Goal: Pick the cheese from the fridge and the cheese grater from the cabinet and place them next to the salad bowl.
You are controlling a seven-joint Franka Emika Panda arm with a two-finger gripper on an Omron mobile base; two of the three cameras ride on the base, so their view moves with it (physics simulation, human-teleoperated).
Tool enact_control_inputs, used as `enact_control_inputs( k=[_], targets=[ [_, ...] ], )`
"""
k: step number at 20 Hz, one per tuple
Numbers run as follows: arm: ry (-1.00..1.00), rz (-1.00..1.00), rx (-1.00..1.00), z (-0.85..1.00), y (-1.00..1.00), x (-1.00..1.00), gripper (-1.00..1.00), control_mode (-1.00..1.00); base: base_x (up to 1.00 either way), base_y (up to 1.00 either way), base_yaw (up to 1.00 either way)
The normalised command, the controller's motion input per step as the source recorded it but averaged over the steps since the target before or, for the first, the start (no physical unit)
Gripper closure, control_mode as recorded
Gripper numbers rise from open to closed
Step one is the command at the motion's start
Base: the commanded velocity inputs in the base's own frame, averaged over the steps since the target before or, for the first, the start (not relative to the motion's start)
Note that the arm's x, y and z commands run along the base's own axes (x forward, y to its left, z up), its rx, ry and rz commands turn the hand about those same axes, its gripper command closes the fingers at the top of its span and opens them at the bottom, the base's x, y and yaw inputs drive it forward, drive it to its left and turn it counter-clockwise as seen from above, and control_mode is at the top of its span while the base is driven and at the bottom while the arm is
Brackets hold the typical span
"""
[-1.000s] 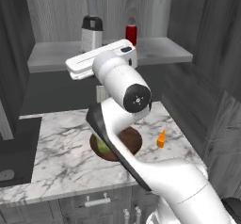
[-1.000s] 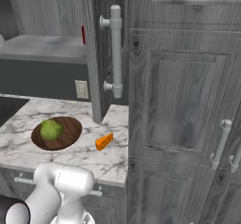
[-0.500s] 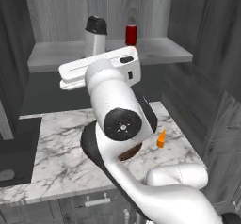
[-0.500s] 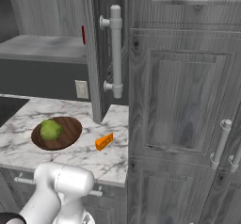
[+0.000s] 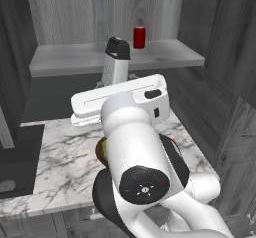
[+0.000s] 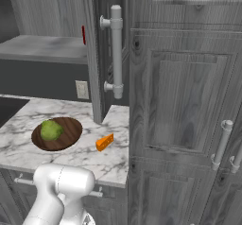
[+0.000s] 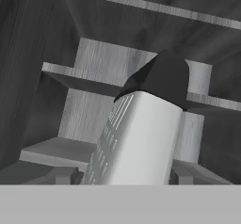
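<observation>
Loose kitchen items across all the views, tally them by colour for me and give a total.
Silver: 1, the cheese grater
Red: 1, the bottle
Orange: 1, the cheese
Brown: 1, the salad bowl
Green: 1, the lettuce
Total: 5

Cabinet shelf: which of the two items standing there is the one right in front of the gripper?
The cheese grater: silver, dotted faces, black top handle, looming close in the hand view. The red bottle stands farther back and to the right on the cabinet shelf.
</observation>
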Motion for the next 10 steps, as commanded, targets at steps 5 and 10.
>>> enact_control_inputs(
  k=[5, 10],
  targets=[
    [0.00, 0.00, 0.00, -0.44, -0.36, -0.34, 1.00, -1.00, 0.00, 0.00, 0.00],
    [0.01, 0.00, -0.07, -0.65, -0.13, -0.12, 1.00, -1.00, 0.00, 0.00, 0.00]
  ],
)
